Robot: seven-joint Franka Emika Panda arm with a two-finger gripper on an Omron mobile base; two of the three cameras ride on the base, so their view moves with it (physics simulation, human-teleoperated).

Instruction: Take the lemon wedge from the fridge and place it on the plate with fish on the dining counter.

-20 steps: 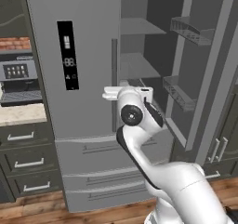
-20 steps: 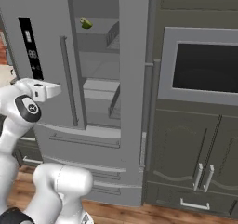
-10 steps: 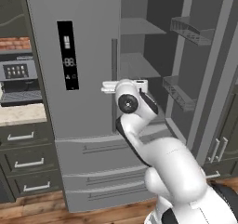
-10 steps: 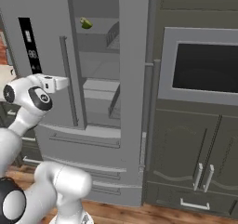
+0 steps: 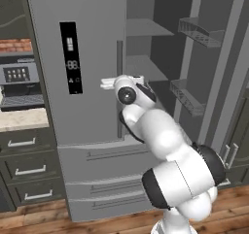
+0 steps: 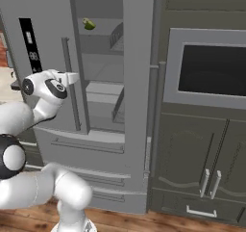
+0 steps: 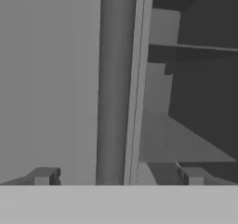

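The fridge (image 5: 95,111) is a tall grey steel one, with its left door shut and its right door (image 6: 139,82) swung open. The lemon wedge (image 6: 89,24), tiny and yellow-green, lies on an upper shelf inside. My gripper (image 7: 117,176) is open, its fingertips (image 7: 44,176) standing either side of the left door's vertical bar handle (image 7: 114,88) without touching it. From the right, the hand (image 6: 67,77) sits well below the lemon wedge, close to that handle. The plate with fish and the dining counter are out of view.
The open door carries bins (image 5: 199,31) on its inner side. A coffee machine (image 5: 17,80) stands on a small beige countertop (image 5: 22,119) over drawers at the left. A built-in oven (image 6: 211,77) and dark cabinets (image 6: 202,168) are right of the fridge.
The hand has risen a little and moved in toward the left door's handle, and the elbow has come up. The jaws stay open.
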